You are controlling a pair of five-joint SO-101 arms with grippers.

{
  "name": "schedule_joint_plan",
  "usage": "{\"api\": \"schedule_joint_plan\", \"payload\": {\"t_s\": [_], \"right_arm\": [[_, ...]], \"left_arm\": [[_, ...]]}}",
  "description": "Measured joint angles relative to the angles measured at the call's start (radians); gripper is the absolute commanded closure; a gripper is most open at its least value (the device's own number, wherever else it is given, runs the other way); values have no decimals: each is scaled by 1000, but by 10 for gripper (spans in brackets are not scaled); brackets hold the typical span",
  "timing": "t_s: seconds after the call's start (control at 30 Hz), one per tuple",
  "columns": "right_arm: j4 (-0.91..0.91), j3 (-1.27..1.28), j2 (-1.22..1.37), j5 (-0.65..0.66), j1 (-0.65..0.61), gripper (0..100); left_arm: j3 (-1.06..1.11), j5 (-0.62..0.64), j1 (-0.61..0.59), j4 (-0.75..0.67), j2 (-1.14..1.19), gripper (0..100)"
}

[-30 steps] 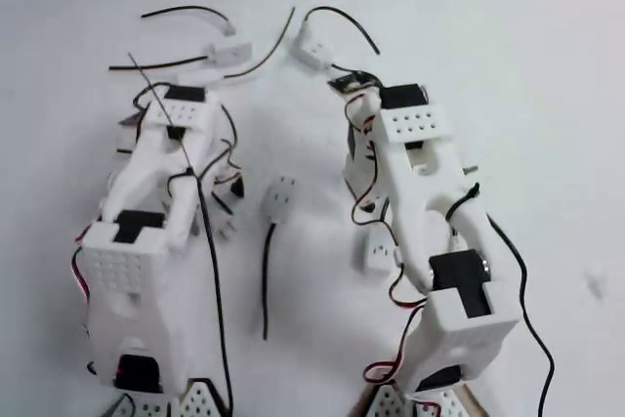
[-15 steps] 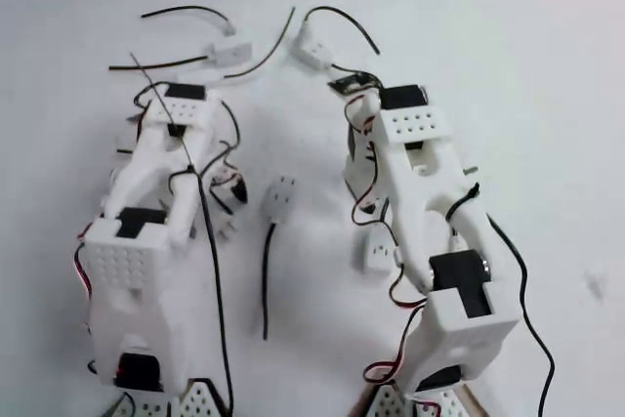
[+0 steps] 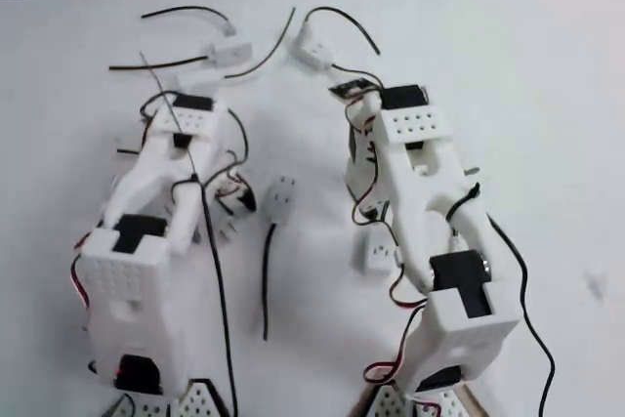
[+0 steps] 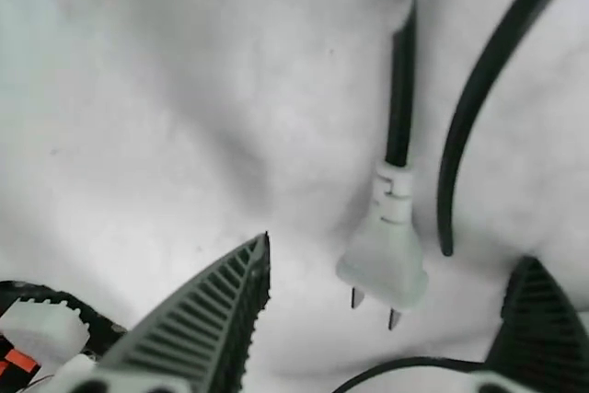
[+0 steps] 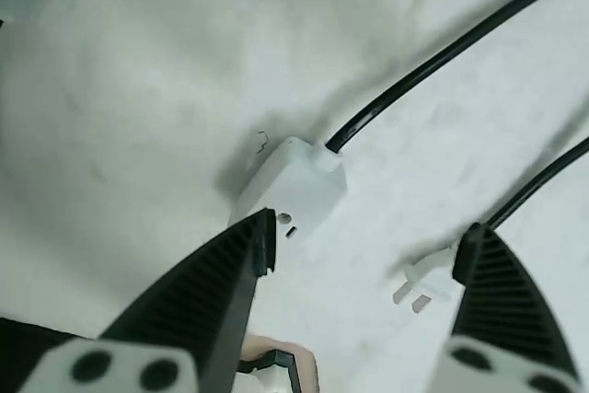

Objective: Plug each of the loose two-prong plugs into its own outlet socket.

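A white two-prong plug (image 4: pixel 384 260) on a black cable lies on the table with its prongs toward the camera. My left gripper (image 4: pixel 396 250) is open just above it, one ribbed finger (image 4: pixel 216 319) on each side, not touching. From above, this left arm (image 3: pixel 184 124) sits close in front of the white parts (image 3: pixel 227 51) at the table's back. My right gripper (image 5: pixel 370 225) is open over a white outlet socket (image 5: pixel 294 186) with a black cable, and a small plug (image 5: pixel 421 284) lies beside it. That socket (image 3: pixel 312 46) lies against the left side of the right arm (image 3: pixel 410 129).
One more white socket lies between the arms, with a black cable trailing toward the front edge. A thin plug end (image 3: pixel 229 28) and loose black cables curl at the back. The white table (image 3: pixel 547 95) has room right.
The left arm has shifted slightly to the right and forward, toward the front edge. The right arm and the loose parts have not moved.
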Motion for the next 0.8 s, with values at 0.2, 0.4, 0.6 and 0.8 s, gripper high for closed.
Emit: {"api": "schedule_joint_plan", "payload": {"t_s": [0.2, 0.4, 0.6, 0.8], "right_arm": [[25, 0, -2, 0, 0, 690], [48, 0, -11, 0, 0, 690], [52, 0, -11, 0, 0, 690], [71, 0, -11, 0, 34, 690]], "left_arm": [[12, 77, 8, -8, -2, 611], [20, 226, 68, -6, -2, 608], [23, 187, 71, -9, -2, 611], [23, 51, 52, -28, 0, 674]]}}
